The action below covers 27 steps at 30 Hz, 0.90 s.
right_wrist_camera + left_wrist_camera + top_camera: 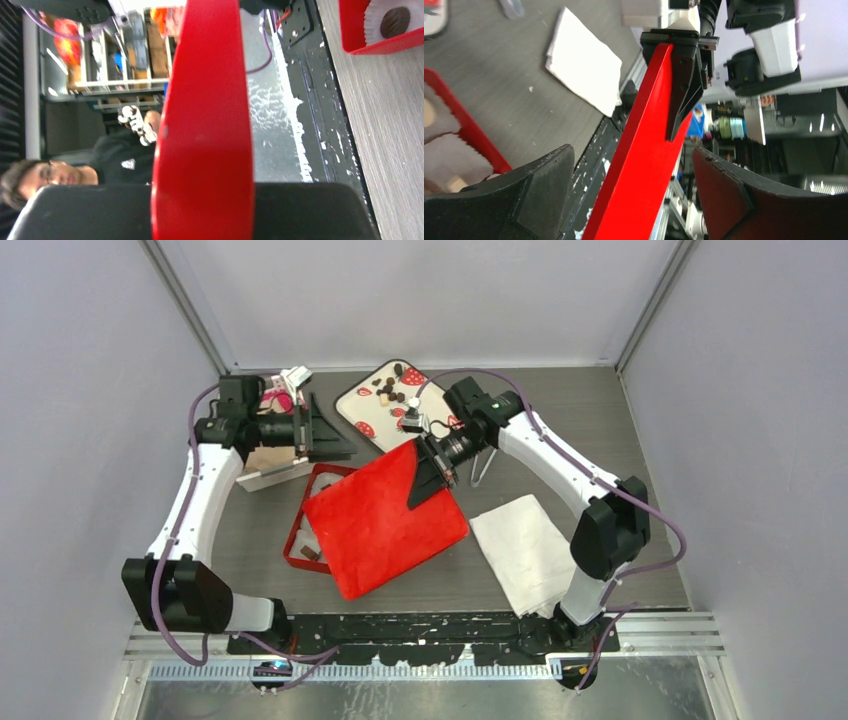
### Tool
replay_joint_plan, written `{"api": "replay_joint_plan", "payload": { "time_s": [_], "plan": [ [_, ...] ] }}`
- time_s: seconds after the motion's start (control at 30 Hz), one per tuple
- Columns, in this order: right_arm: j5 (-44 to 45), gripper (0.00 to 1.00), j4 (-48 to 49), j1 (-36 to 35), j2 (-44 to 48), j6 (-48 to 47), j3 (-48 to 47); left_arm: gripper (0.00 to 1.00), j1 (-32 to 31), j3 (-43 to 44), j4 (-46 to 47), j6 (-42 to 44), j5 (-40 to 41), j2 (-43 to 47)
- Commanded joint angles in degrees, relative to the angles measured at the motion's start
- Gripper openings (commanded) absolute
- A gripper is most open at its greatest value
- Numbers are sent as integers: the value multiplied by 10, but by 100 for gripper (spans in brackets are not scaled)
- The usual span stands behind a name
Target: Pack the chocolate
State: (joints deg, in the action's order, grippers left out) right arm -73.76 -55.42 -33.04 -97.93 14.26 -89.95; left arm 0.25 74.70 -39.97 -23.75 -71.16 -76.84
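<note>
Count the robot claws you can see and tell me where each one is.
2. The left claw hangs open at the table's back left, apart from the red lid. The right claw is shut on that lid's right edge, above the red box.

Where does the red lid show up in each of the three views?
Top external: red lid at centre, overlapping the red box.
Left wrist: edge-on diagonal strip, centre; box rim at left.
Right wrist: vertical band, centre; box at top right.
Shared landmark: the red box.
</note>
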Motion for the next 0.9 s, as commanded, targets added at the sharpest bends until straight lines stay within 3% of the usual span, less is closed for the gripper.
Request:
{"api": "replay_joint_plan", "payload": {
  "time_s": [0.0, 0.13, 0.4, 0.63, 0.73, 0.83, 0.87],
  "plan": [
    [16, 1, -257, -28, -21, -225, -71, 87, -60, 69, -161, 148, -20, -35],
    [4, 1, -300, -31, -29, -272, -88, 85, -116, 81, -227, 192, 15, -49],
    [-17, 1, -305, -29, -42, -289, -96, 80, -141, 54, -247, 197, -8, -30],
    [-21, 1, -335, -20, -76, -318, -146, 70, -185, -36, -129, 91, -43, 19],
    [-26, 1, -346, -19, -87, -328, -158, 62, -188, -42, -121, 86, -55, 19],
    [-27, 1, -356, -14, -95, -335, -167, 39, -188, -30, -124, 92, -65, 15],
    [-27, 1, -355, -10, -97, -334, -168, 26, -188, -27, -121, 90, -69, 14]
  ]
}}
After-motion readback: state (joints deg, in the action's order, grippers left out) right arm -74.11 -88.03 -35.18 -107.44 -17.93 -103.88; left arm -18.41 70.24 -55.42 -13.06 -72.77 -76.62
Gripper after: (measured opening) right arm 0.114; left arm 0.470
